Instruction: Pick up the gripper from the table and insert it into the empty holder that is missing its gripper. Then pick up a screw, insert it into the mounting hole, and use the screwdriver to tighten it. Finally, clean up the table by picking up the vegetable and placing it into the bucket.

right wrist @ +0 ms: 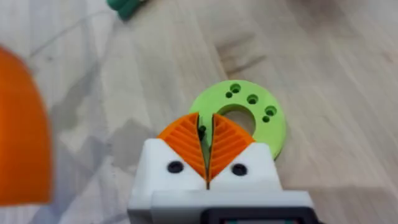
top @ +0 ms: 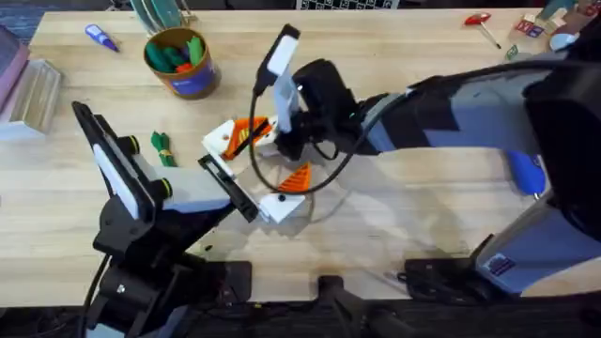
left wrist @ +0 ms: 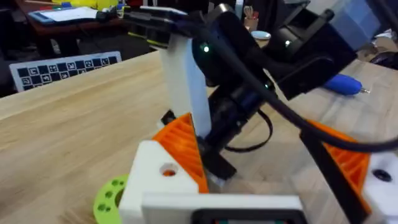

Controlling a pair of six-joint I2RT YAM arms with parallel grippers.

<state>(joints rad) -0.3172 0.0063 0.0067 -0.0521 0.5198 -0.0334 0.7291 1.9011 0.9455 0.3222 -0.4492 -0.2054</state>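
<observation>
Looks like we're at the screw step. The small orange ribbed plastic wedge gripper (left wrist: 181, 144) is already seated in the white angular plastic holder (left wrist: 151, 180) at the lower left of the left wrist view. The left gripper (top: 272, 155) sits mid-frame in the overhead with its fingers spread wide apart, both wearing orange tips. The round hole in that holder's face shows orange through it, so I'd guess it has no screw yet.

The right gripper (right wrist: 206, 134) has its two orange pads pressed together right over the lime-green round disc with holes (right wrist: 273, 124). There's a tiny dark speck pinched in the seam. It might be a screw, but it's too small for me to call.

If it is one, the next move calls for lining it up with the mounting hole and seating it straight, which is fiddly with the two hands crowded together. After that comes fetching the chunky bright blue powered screwdriver (top: 526, 172), lying at the right side of the overhead on the light wooden table (top: 394, 235).

The small dark green toy vegetable (top: 162, 147) is still on the wood at centre-left. It's well apart from the orange-brown cylindrical bucket with the blue band (top: 183, 73) at upper left, so cleanup isn't done.
</observation>
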